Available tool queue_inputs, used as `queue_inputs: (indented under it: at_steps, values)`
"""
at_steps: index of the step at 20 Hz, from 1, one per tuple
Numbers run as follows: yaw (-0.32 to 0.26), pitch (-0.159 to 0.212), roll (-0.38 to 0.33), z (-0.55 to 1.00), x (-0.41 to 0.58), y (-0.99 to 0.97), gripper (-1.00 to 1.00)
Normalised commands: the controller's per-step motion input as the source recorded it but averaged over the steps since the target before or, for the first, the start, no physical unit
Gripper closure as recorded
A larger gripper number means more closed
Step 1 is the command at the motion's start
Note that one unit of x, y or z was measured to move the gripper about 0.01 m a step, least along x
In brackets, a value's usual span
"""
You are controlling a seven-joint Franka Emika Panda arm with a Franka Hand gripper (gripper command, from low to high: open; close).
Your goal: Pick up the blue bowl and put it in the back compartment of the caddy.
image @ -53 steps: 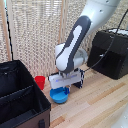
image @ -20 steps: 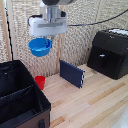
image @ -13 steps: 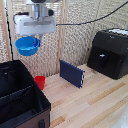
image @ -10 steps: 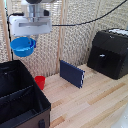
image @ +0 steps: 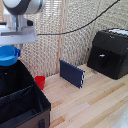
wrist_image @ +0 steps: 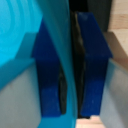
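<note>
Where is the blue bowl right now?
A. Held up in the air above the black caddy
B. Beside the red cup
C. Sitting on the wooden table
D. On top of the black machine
A: the end effector grips the blue bowl by its rim, aloft over the caddy.

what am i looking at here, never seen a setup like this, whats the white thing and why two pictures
The white thing is a robot arm. Its gripper is shut on the rim of a blue bowl, holding it in the air above a black caddy with divided compartments. One picture comes from a camera off the arm that sees the whole scene. The other comes from a camera on the wrist, so close that it shows mostly the blue fingers pinching the bowl's rim. On the wooden table stand a red cup, a dark-blue panel and a black machine.
</note>
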Motion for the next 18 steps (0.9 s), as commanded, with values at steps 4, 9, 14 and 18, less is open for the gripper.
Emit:
queue_inputs:
  at_steps: [4, 9, 14, 18]
  values:
    - [0.0, -0.028, 0.0, -0.01, 0.016, 0.06, -1.0]
    - [0.062, -0.036, -0.05, 0.73, 0.023, -0.33, -1.0]
    - [0.025, -0.04, -0.092, 0.78, 0.181, -0.41, -1.0]
    - [0.066, -0.11, -0.096, 0.41, 0.319, -0.24, -1.0]
